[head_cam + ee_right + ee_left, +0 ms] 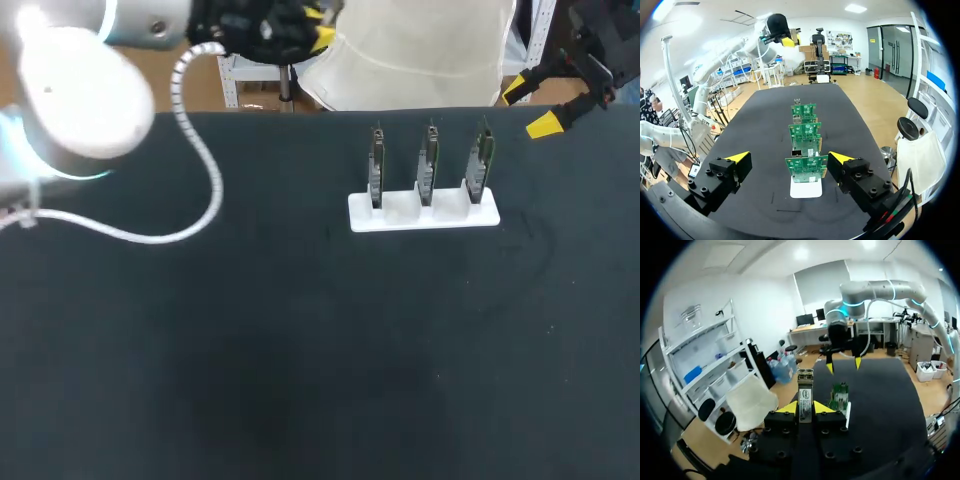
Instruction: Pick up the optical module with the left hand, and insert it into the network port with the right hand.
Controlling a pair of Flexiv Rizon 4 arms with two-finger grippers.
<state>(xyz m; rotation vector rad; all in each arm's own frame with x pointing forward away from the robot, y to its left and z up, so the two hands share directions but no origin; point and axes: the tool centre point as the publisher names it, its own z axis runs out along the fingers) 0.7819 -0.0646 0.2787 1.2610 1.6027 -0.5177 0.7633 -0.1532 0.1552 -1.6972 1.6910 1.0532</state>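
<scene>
Holding a small silver metal optical module (805, 396) upright between its two yellow tips, the left end effector (805, 408) hangs in the air at the far edge of the dark tabletop (300, 350). Both fingers press the module's lower part from either side, so the end effector is closed onto it, and the module's labelled face and upper end stick out above the tips. In the head view this end effector sits past the far edge, left of the middle, and the module itself is too small there to make out.

On the tabletop, right of the middle and toward the far side, stands a white plastic holder (424, 212) carrying three green circuit boards (428, 160) upright in a row, each in its own slot and apart from its neighbours. The ports on the boards are too small to tell clearly.

My eye then goes to the right end effector (532, 108), which hovers at the far right, just beyond the holder's right end and clear of it. From its own wrist view the fingers stand wide apart with nothing between them, and the row of boards lines up straight ahead of the gap.
</scene>
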